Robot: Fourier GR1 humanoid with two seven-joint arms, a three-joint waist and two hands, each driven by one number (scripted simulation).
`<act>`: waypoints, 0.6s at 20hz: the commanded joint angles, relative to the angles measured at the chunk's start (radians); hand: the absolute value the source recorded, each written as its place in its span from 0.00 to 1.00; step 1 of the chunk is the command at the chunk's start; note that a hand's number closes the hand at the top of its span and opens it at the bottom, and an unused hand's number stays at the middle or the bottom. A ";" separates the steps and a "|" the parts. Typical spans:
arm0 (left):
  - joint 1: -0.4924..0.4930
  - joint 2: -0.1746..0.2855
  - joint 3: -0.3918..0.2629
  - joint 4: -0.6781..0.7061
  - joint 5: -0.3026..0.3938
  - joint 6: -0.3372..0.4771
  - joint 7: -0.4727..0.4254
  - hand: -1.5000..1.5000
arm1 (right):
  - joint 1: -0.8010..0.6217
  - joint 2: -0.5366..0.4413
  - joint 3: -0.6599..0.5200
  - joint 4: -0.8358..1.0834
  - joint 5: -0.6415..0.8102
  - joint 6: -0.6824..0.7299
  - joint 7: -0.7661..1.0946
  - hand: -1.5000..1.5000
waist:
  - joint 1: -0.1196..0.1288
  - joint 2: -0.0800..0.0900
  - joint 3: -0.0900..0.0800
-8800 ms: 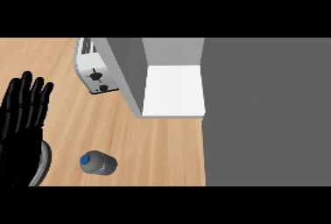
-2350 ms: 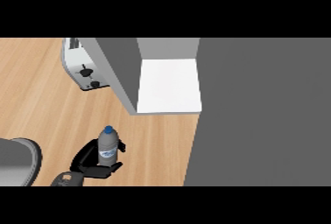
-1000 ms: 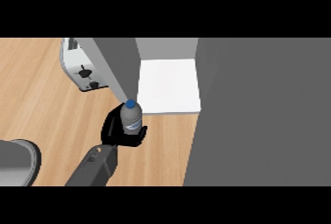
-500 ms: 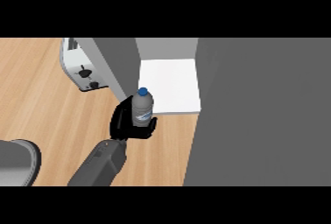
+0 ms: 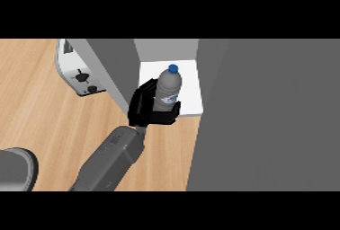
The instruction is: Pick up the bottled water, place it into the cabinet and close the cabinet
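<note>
The bottled water (image 5: pixel 166 87) is clear with a blue cap and stands nearly upright. My left hand (image 5: pixel 143 110) is shut on its lower half, with fingers curled round both sides. The bottle's upper part shows against the white shelf (image 5: pixel 189 85) inside the cabinet (image 5: pixel 266 112), at the opening's front left. Whether the bottle's base rests on the shelf is hidden by the hand. The cabinet's grey side wall (image 5: pixel 109 67) stands just left of the hand. My right hand shows nowhere.
A white toaster (image 5: pixel 79 74) sits on the wooden counter (image 5: pixel 60 121) left of the cabinet's side wall. A grey round plate (image 5: pixel 16 168) lies at the lower left edge. The cabinet's open grey door fills the right side.
My left hand has carried the bottle up and to the right from the counter to the cabinet opening. The bottle's top now overlaps the white shelf.
</note>
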 commanded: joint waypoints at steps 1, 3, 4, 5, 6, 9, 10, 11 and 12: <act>-0.170 -0.011 -0.052 0.034 0.076 0.077 0.045 1.00 | 0.023 -0.027 -0.099 -0.004 -0.171 0.060 0.003 0.00 | -0.012 0.004 -0.001; -0.235 -0.011 -0.090 0.035 0.108 0.162 0.073 1.00 | 0.033 -0.032 -0.134 0.011 -0.208 0.083 -0.005 0.00 | -0.013 0.004 -0.001; -0.259 -0.011 -0.112 0.055 0.138 0.193 0.074 1.00 | 0.054 -0.019 -0.128 0.000 -0.203 0.092 -0.005 0.00 | -0.013 0.005 -0.002; -0.297 -0.011 -0.118 0.094 0.136 0.227 0.063 1.00 | 0.058 -0.027 -0.144 0.031 -0.218 0.128 -0.035 0.00 | -0.030 0.008 -0.001; -0.337 -0.011 -0.063 0.179 0.122 0.162 0.067 1.00 | 0.030 -0.049 -0.188 0.067 -0.255 0.120 -0.024 0.00 | -0.016 0.011 -0.001; -0.312 -0.011 -0.178 0.179 0.178 0.238 0.027 1.00 | 0.025 -0.084 -0.252 0.073 -0.321 0.147 -0.014 0.00 | -0.018 0.009 -0.002; -0.405 -0.011 -0.115 0.262 0.174 0.199 0.074 1.00 | 0.024 -0.100 -0.257 0.082 -0.327 0.143 0.007 0.00 | -0.019 0.013 -0.002; -0.401 -0.012 -0.101 0.310 0.154 0.178 0.029 1.00 | 0.088 -0.073 -0.263 0.017 -0.341 0.159 0.011 0.00 | -0.025 0.012 -0.002; -0.398 -0.012 -0.133 0.324 0.176 0.178 0.005 1.00 | 0.018 -0.095 -0.250 0.053 -0.332 0.142 0.010 0.00 | -0.025 0.018 -0.002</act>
